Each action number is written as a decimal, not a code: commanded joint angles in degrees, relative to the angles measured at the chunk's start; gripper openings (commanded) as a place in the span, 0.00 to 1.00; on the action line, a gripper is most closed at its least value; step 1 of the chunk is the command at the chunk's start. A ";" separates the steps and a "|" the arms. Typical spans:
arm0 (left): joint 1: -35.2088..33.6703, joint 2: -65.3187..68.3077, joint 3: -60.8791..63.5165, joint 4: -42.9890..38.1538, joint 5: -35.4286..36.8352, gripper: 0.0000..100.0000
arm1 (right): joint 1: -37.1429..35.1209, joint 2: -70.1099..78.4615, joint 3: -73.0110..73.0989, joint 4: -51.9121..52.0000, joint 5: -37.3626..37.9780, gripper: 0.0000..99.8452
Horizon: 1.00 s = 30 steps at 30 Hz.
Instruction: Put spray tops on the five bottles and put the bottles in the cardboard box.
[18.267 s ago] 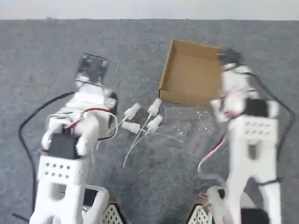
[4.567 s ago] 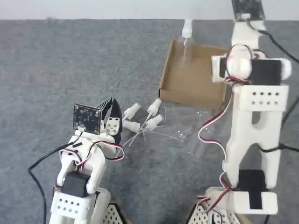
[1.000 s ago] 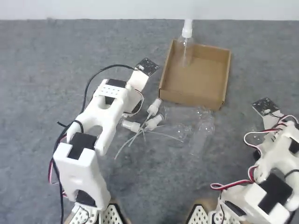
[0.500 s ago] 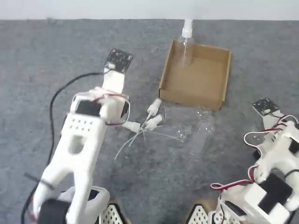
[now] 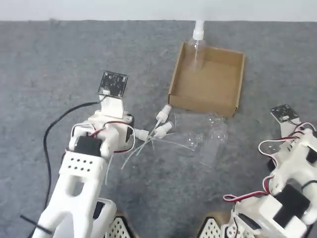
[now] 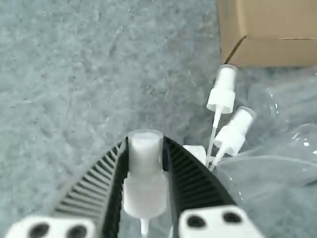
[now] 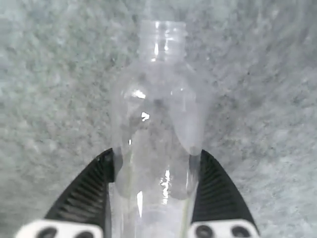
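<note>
The left gripper hangs over the near left part of the grey, felt-like table. Its jaws are clenched on a white plastic spray top. The ribbed black pads press the top's round collar from both sides, and its thin tube runs back toward the wrist.

Just right of it, 3 loose white spray tops lie on the table close together. They are cylindrical caps with long, thin, pale dip tubes trailing toward the near side.

Farther off and to the right sits the shallow brown cardboard box, square and open at the top, with plain matte walls. In it stands 1 capped clear bottle, upright in the far left corner. It is transparent, with a white spray top on its neck.

Just near of the box, a cluster of uncapped clear plastic bottles lies on the table. They are glossy and see-through, and their number is hard to tell.

At the near right, the right gripper has its jaws grasping a transparent open-necked bottle around its rounded body. The threaded neck is bare and points away from the wrist, with grey table beneath.
</note>
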 commanded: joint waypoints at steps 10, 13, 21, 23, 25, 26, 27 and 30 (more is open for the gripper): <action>0.09 -3.78 1.63 -3.16 0.88 0.01 | -0.22 -2.07 0.09 1.45 -8.00 0.03; -0.18 -3.87 1.63 -3.16 0.70 0.01 | -0.31 -2.15 -0.62 3.12 -12.31 0.03; 0.18 -3.69 1.63 -3.16 0.70 0.01 | -0.22 -2.15 -2.73 6.64 -17.76 0.10; 0.09 -3.69 1.63 -3.16 0.70 0.01 | -0.40 -2.15 -2.73 6.55 -17.76 0.17; -0.09 -3.69 1.63 -3.16 0.70 0.01 | -0.40 -2.15 -2.99 6.55 -17.49 0.22; -0.09 -3.69 1.63 -3.16 0.70 0.01 | -0.48 -2.15 -3.96 6.81 -17.41 0.24; -0.09 -3.60 1.71 -3.16 0.79 0.01 | -0.48 -2.15 -5.10 7.08 -17.49 0.24; -0.09 -3.60 1.71 -3.16 0.79 0.01 | -0.75 -2.15 -9.14 7.43 -17.76 0.25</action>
